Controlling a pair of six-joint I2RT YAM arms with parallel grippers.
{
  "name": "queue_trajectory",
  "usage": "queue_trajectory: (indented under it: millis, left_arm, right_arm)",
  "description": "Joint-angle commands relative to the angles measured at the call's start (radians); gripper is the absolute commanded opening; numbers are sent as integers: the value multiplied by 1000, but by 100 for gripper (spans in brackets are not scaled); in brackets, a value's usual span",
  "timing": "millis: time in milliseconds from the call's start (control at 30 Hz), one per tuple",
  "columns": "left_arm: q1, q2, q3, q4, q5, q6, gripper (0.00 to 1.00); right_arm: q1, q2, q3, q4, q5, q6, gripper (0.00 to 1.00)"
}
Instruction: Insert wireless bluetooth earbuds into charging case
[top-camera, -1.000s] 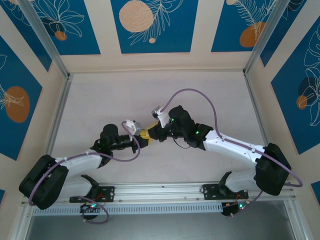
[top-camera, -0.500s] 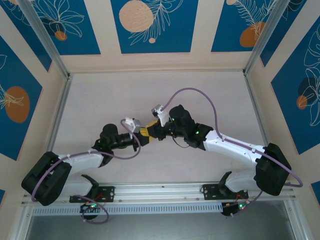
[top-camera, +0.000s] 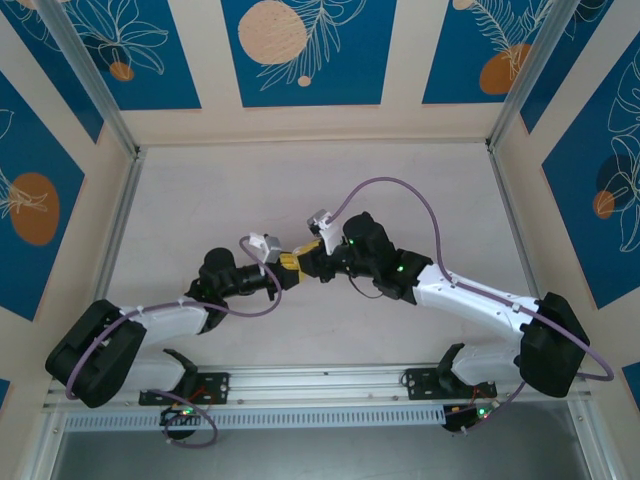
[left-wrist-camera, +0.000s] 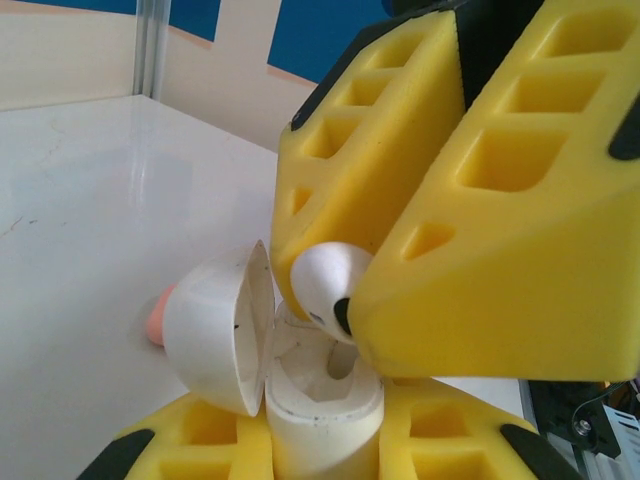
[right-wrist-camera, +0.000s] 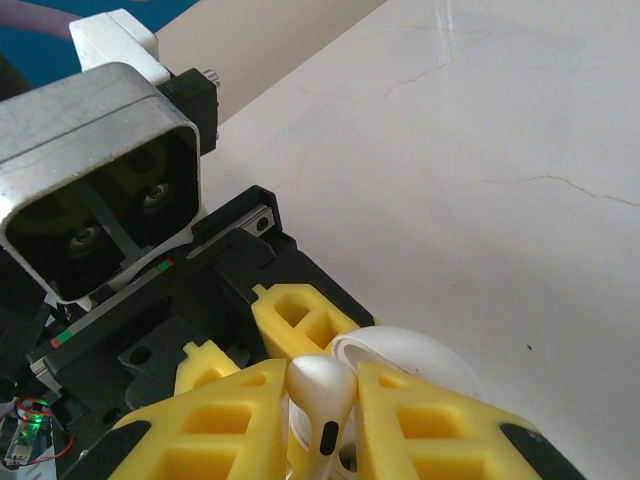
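Pale white table (top-camera: 200, 220), faint hairline marks. Walls (top-camera: 300, 50) cream with blue panels, white leaf outlines, peach and orange discs. Aluminium posts (top-camera: 95, 85) stood at back corners. Metal rail (top-camera: 320, 378) ran along near edge. Light even.

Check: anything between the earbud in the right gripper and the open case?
Nothing. Left wrist view: the earbud, pinched in the right gripper, hangs right over the open case in the left gripper; that short stretch is bare, lid swung aside.
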Motion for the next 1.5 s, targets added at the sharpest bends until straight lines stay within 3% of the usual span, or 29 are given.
queue_trajectory:
  millis: [0,367,767,1000,1167,1467]
  left_arm:
    - [-9,-12,29,32,8,12,18]
    - [-12,-120,-12,-218,-75,241,18]
    - [-46,-247,-75,-278,-76,454,17]
    - [-82,-306,-86,-329,-113,540,16]
    - [-93,-307,-99,-287,-77,590,15]
    - [-101,-321,-110,-262,-81,605,14]
  right_arm:
    - [1,-17,-11,11,20,-7,22]
    - [-113,-43,-2,-116,-108,107,22]
    - [-239,-5,-79,-338,-204,189,22]
    - [-296,37,-96,-471,-163,231,22]
    - [-345,99,-71,-576,-119,262,22]
    - [-383,251,-1,-669,-84,263,23]
